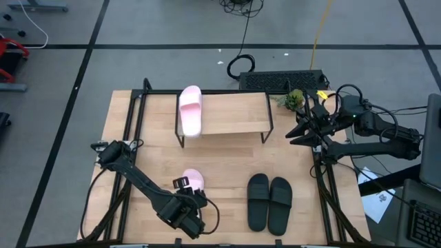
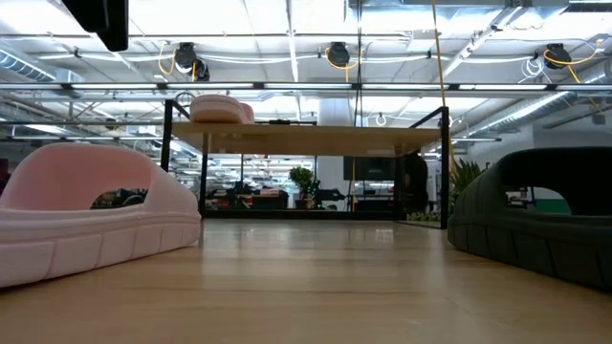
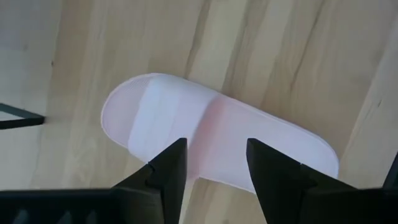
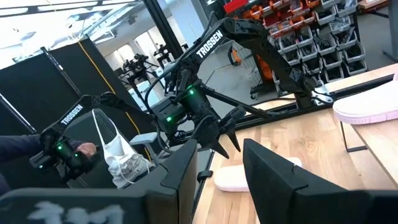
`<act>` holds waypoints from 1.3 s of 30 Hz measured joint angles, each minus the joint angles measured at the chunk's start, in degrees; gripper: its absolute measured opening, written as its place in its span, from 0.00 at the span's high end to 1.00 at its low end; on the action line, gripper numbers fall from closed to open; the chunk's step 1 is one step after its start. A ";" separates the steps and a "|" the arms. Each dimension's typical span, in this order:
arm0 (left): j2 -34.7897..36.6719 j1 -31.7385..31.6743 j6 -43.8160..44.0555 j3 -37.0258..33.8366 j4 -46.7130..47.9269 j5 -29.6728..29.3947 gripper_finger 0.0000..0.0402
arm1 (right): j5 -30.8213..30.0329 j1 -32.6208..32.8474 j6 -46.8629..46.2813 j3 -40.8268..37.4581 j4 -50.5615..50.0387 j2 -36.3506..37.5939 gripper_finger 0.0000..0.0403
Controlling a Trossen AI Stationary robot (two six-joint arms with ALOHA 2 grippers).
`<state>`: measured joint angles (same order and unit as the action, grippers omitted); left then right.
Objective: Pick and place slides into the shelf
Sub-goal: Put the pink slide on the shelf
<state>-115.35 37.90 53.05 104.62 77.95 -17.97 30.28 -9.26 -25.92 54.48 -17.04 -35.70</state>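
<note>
One pale pink slide (image 1: 190, 110) lies sole-down on the left end of the shelf's board (image 1: 234, 114) and shows on top of it in the low view (image 2: 220, 108). The second pink slide (image 1: 194, 179) (image 3: 211, 140) rests on the table in front of the shelf. My left gripper (image 1: 183, 186) (image 3: 214, 165) hovers above this slide, open, with one finger over each side of its middle. Both black slides (image 1: 269, 201) sit side by side on the table to the right. My right gripper (image 1: 296, 132) (image 4: 217, 168) waits open at the table's right edge.
The shelf's board (image 2: 306, 139) stands on thin black legs with open room to the right of the pink slide. A small green plant (image 1: 295, 100) sits at the far right corner. Bare wood lies between the pink slide and the black pair.
</note>
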 joint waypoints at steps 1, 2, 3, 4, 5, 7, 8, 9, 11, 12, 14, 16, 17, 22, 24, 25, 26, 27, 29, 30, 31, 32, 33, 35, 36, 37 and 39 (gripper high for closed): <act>0.02 -0.03 0.03 0.00 -0.17 0.43 0.58 | 0.00 0.00 0.05 0.00 -0.02 0.00 0.70; 0.02 -0.05 0.03 0.00 -0.49 1.19 0.58 | 0.00 0.00 0.17 0.00 -0.04 0.00 0.70; 0.02 -0.05 -0.02 0.00 -0.72 1.90 0.58 | 0.00 0.00 0.50 0.00 -0.04 0.00 0.70; 0.02 -0.05 -0.03 0.00 -0.72 2.31 0.58 | 0.00 0.00 1.13 0.00 -0.04 0.00 0.70; 0.02 -0.05 0.00 0.00 -0.68 2.35 0.58 | 0.01 0.00 1.58 0.00 -0.04 0.00 0.70; 0.02 -0.05 0.20 0.00 -0.63 1.89 0.58 | 0.02 0.00 2.30 0.00 -0.06 0.02 0.70; 0.02 -0.05 0.20 0.00 -0.59 1.79 0.58 | 0.00 0.00 2.64 0.00 -0.06 0.00 0.70; 0.02 -0.05 0.13 0.00 -0.59 1.79 0.58 | 0.02 0.00 2.88 0.00 -0.08 0.00 0.70; -0.13 -0.05 0.03 0.00 -0.67 1.81 0.58 | 0.02 0.00 3.06 0.00 -0.12 0.00 0.70; -0.41 -0.20 0.04 0.00 -0.74 1.97 0.58 | 0.02 0.00 3.07 0.00 -0.22 0.02 0.70; -1.13 -0.28 0.00 0.00 -0.74 2.84 0.58 | 0.02 0.00 3.09 0.00 -0.67 0.01 0.70; -2.02 -0.36 -0.44 0.00 -1.18 3.38 0.58 | 0.01 0.00 3.10 0.00 -1.45 0.02 0.70; -2.44 -0.38 -0.55 0.00 -1.12 3.36 0.58 | 0.02 0.00 3.12 0.00 -1.84 0.01 0.70; -3.63 -0.66 0.29 -0.03 1.70 2.60 0.58 | 0.02 0.00 3.63 0.00 -2.20 0.00 0.70; -3.63 -0.69 0.18 -0.08 1.54 2.13 0.58 | 0.02 0.00 4.08 0.00 -2.20 0.02 0.70; -3.63 -0.73 -0.04 -0.31 1.36 1.65 0.58 | 0.02 0.00 4.12 0.00 -2.18 0.02 0.70; -3.61 -0.71 -0.03 -0.70 1.38 1.18 0.58 | 0.03 0.00 4.13 0.00 -2.18 0.02 0.70; -3.61 -0.71 -0.04 -1.24 1.40 1.11 0.58 | 0.04 0.00 4.14 0.00 -2.18 0.02 0.70; -3.61 -0.71 0.15 -2.74 1.04 1.58 0.58 | 0.03 0.00 4.14 0.00 -2.18 0.02 0.70; -3.61 -0.72 0.46 -3.65 0.48 2.60 0.58 | 0.04 0.00 4.14 0.00 -2.18 0.02 0.70; -3.61 -0.77 0.59 -4.43 -0.17 3.79 0.58 | 0.03 0.00 4.14 0.00 -2.18 0.02 0.70; -3.63 -0.77 0.69 -5.10 -0.71 4.62 0.58 | 0.04 0.00 4.14 0.00 -2.18 0.02 0.70; -3.65 -0.77 1.22 -5.51 -0.83 4.82 0.58 | 0.04 0.00 4.14 0.00 -2.18 0.02 0.70; -3.63 -0.77 2.19 -6.00 -0.79 4.19 0.58 | 0.04 0.00 4.15 0.00 -2.18 0.02 0.70; -3.63 -0.79 2.49 -6.17 -0.75 3.58 0.58 | 0.04 0.00 4.21 0.00 -2.18 0.02 0.70; -3.63 -0.79 2.57 -6.31 -0.74 3.04 0.58 | 0.04 0.00 4.32 0.00 -2.16 0.02 0.70; -3.63 -0.79 2.59 -6.70 -0.94 2.48 0.58 | 0.04 0.00 4.35 0.00 -2.16 0.02 0.70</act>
<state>-118.98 37.10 55.64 97.92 77.01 -15.49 30.33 -9.26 -21.57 54.48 -19.20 -35.68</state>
